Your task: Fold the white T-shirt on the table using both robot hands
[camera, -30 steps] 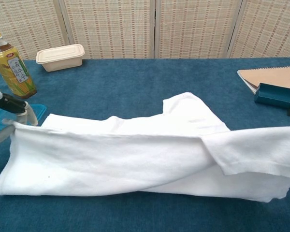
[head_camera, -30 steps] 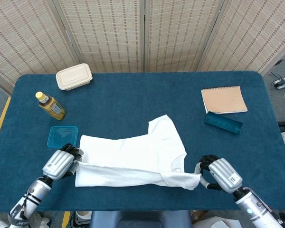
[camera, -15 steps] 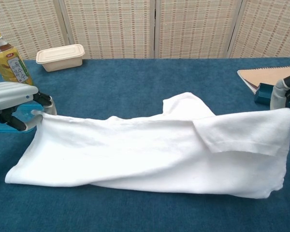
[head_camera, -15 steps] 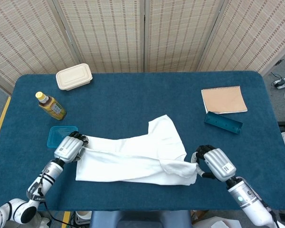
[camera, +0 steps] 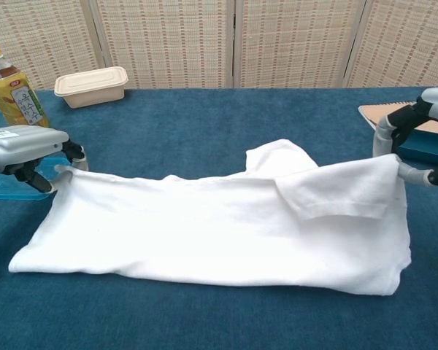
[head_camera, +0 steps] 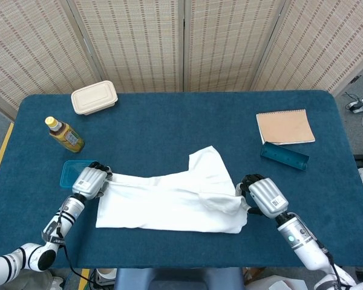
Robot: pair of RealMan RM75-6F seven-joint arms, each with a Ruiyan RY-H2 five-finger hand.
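Observation:
The white T-shirt lies folded lengthwise on the blue table, one sleeve sticking out toward the far side. My left hand pinches the shirt's left end just above the table. At the shirt's right end, my right hand grips a raised corner of the cloth. Both lifted edges hang a little above the lower layer.
A teal lid lies right behind my left hand. A tea bottle and a beige lunch box stand at the far left. A tan notebook and a teal case lie at the far right.
Both hands have carried the shirt's near edge away from me over the lower layer, and the lifted cloth has come down lower and flatter.

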